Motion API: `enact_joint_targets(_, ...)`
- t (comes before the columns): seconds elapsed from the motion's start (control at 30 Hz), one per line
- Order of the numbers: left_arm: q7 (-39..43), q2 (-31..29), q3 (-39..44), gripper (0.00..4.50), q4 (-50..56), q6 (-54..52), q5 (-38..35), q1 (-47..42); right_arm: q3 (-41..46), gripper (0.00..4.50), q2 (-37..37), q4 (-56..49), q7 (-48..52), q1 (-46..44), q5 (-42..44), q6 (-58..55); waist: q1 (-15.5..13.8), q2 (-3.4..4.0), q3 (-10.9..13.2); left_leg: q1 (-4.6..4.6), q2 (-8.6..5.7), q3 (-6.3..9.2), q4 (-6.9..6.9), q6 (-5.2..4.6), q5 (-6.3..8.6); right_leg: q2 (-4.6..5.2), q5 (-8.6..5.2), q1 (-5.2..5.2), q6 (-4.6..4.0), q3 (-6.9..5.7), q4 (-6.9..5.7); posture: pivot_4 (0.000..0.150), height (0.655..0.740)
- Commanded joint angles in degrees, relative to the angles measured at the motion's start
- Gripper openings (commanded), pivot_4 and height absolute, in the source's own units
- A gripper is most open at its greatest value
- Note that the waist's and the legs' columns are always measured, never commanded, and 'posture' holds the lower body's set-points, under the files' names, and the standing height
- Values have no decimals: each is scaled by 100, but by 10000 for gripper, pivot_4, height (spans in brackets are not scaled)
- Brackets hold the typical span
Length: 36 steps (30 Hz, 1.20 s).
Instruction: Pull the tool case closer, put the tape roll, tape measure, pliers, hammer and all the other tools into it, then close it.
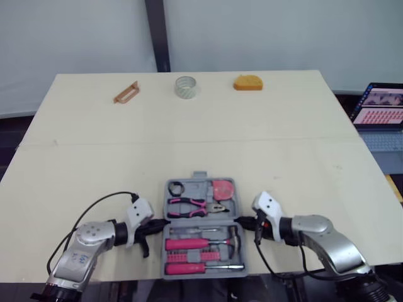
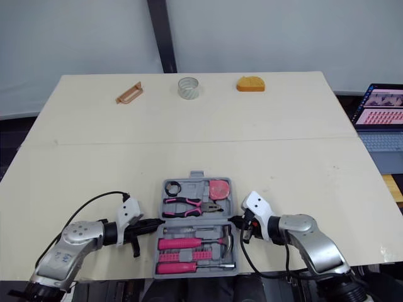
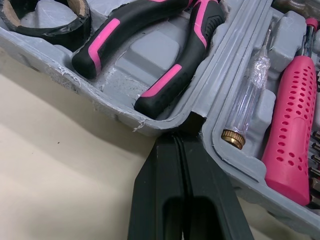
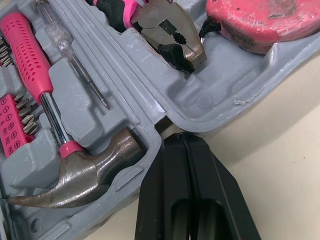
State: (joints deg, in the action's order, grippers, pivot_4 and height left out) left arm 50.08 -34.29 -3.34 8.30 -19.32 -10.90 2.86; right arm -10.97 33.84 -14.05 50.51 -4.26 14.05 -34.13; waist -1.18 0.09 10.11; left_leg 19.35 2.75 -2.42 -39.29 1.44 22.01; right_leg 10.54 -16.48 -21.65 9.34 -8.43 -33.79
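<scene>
The grey tool case (image 1: 199,177) lies open near the table's front edge. Its far half holds a black tape roll (image 1: 175,187), pink-handled pliers (image 1: 195,206) and a pink tape measure (image 1: 221,188). In the near half lie a hammer (image 4: 75,175), a pink screwdriver (image 1: 201,268), a clear tester screwdriver (image 3: 247,107) and bits. My left gripper (image 1: 162,224) is shut, its tips touching the hinge notch on the case's left side. At the hinge notch on the right side, my right gripper (image 1: 239,221) is shut too. Neither holds anything.
Along the far edge of the table lie a brown handle-like piece (image 1: 126,93), a pale tape roll (image 1: 186,87) and an orange-yellow sponge-like piece (image 1: 248,83). A laptop (image 1: 381,107) stands off the table's right side. The case sits close to the front edge.
</scene>
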Motion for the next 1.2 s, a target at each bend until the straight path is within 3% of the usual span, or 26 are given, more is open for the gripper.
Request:
enact_joint_targets(0.03, 28, -29, -144, 0, 6, -53, 11, 53, -51, 401, -10, -199, 35, 6, 106, 13, 0, 0, 0, 0, 0, 0, 0, 0, 0, 0, 0, 0, 0, 0, 0, 1500, 7400)
enact_joint_targets(0.6, 191, -566, 595, 0, -395, 189, -218, 103, 637, 401, 395, 289, 222, -194, 393, -60, 3, 0, 0, -1, 1, -1, 3, 0, 0, -1, 0, -1, -1, 0, 1, 1500, 7400)
enact_joint_targets(0.73, 442, -775, 942, 0, 275, -237, -776, 178, 1074, 13156, 425, 526, 374, -555, 1087, -951, 6, 1, 1, 1, 2, -2, 3, 0, 0, 0, 0, -3, -1, 0, 1, 1500, 7400)
enact_joint_targets(0.93, 940, -1210, 935, 0, 1397, -648, -1262, 813, 1405, 43830, 212, 1128, 245, -1421, 1926, -2441, 37, 6, 4, 3, 6, -2, 8, 1, 0, -1, 0, -6, -1, 0, 4, 1500, 7400)
enact_joint_targets(1.2, 838, -1159, 78, 0, 1438, -302, -712, 1120, 1257, 44545, -370, 2114, -185, -2382, 2034, -3465, 57, 22, 13, 11, 6, -11, 8, 1, 0, -1, -1, -22, -2, 3, -2, 1500, 7400)
